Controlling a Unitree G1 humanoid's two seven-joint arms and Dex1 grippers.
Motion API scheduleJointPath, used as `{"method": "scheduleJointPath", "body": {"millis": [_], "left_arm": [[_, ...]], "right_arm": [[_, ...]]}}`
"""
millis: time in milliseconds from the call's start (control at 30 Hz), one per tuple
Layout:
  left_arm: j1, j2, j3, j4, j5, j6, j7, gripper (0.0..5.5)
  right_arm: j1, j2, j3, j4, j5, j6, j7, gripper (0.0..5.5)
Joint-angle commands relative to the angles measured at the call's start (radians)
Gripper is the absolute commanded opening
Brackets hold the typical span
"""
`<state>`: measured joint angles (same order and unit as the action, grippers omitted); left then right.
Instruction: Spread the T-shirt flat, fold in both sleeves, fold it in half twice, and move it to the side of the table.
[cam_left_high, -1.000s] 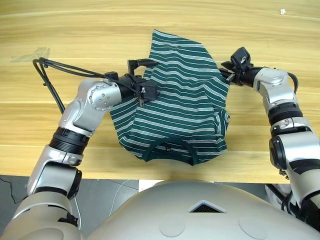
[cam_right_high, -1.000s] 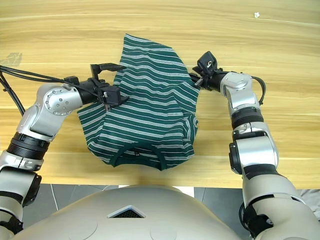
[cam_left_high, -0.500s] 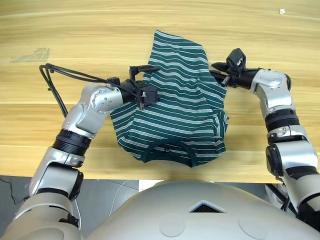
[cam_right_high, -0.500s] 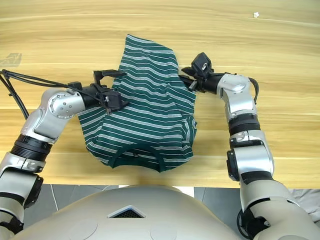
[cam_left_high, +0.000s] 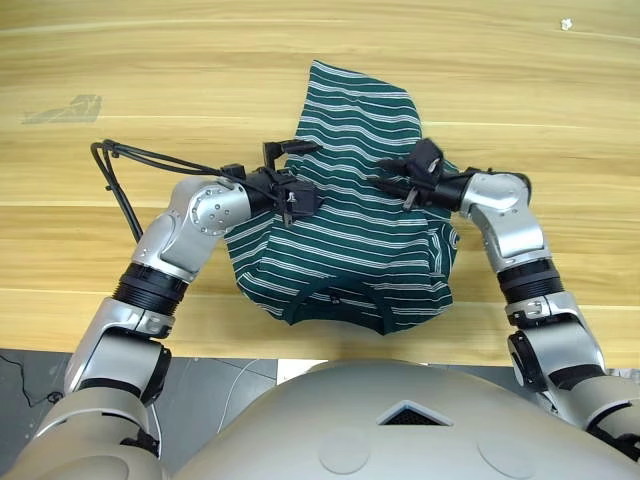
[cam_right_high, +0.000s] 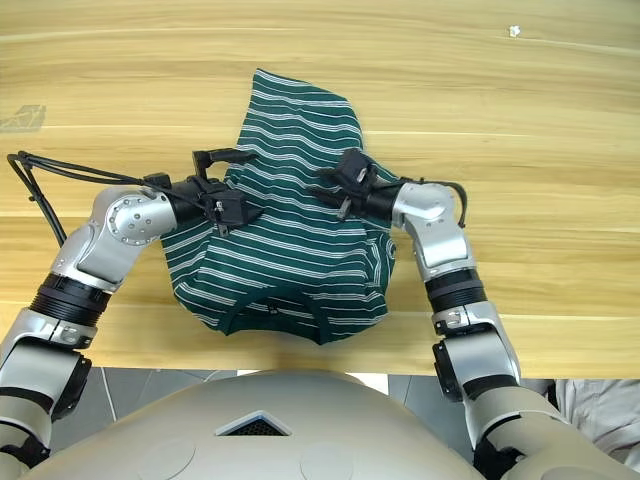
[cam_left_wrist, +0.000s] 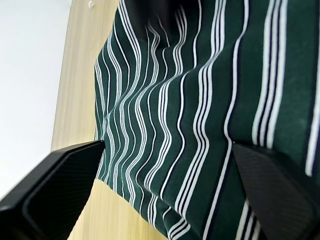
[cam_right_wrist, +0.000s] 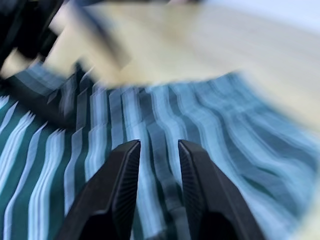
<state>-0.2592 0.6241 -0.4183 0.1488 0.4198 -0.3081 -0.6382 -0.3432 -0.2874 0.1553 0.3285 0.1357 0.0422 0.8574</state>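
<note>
Right, the dark green T-shirt with thin white stripes (cam_left_high: 350, 240) lies rumpled in the middle of the pale wooden table (cam_left_high: 150, 60), with its collar (cam_left_high: 335, 295) toward my near edge and the far end bunched narrow. My left gripper (cam_left_high: 295, 172) hangs over the shirt's left part with its fingers (cam_left_wrist: 75, 165) spread wide and nothing between them. My right gripper (cam_right_wrist: 158, 144) sits low over the right-centre of the cloth, and I cannot tell whether it has fabric pinched. I judge this as early work, because the shirt is not flat yet. To do it well I should take one layer only at each side edge, keep low to the table and draw outward evenly so the stripes straighten instead of twisting. The left sleeve shows, the right one is bunched at the shirt's edge, the shirt's right side looks doubled under itself, and blur in the right wrist view hides where the cloth's edge lies
</note>
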Motion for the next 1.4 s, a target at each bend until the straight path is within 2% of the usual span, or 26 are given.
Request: {"method": "scheduleJointPath", "body": {"millis": [33,167,300,400,600,967,1400], "left_arm": [[0.022,0.005,-0.002,0.007,0.016,0.007,-0.002,4.73],[0.041,0.014,0.004,-0.015,0.015,0.009,-0.003,4.73],[0.066,0.029,0.020,-0.044,0.015,0.015,-0.001,4.73],[0.086,0.044,0.033,-0.058,0.016,0.017,0.000,4.73],[0.090,0.046,0.036,-0.058,0.019,0.016,0.004,4.76],[0.087,0.042,0.034,-0.042,0.025,0.005,0.009,4.76],[0.081,0.033,0.025,-0.011,0.033,-0.011,0.019,4.76]], "right_arm": [[0.009,-0.040,-0.074,-0.113,0.063,0.044,-0.010,1.40],[0.112,-0.145,-0.143,-0.199,0.089,0.006,0.031,1.40],[0.226,-0.299,-0.150,-0.182,-0.013,-0.139,0.074,1.40],[0.277,-0.356,-0.162,-0.195,-0.045,-0.232,0.073,1.40],[0.277,-0.369,-0.098,-0.098,-0.142,-0.332,0.037,2.35],[0.118,-0.348,0.018,0.140,-0.372,-0.514,-0.144,2.35],[0.004,-0.271,0.109,0.304,-0.424,-0.591,-0.226,2.35]]}}
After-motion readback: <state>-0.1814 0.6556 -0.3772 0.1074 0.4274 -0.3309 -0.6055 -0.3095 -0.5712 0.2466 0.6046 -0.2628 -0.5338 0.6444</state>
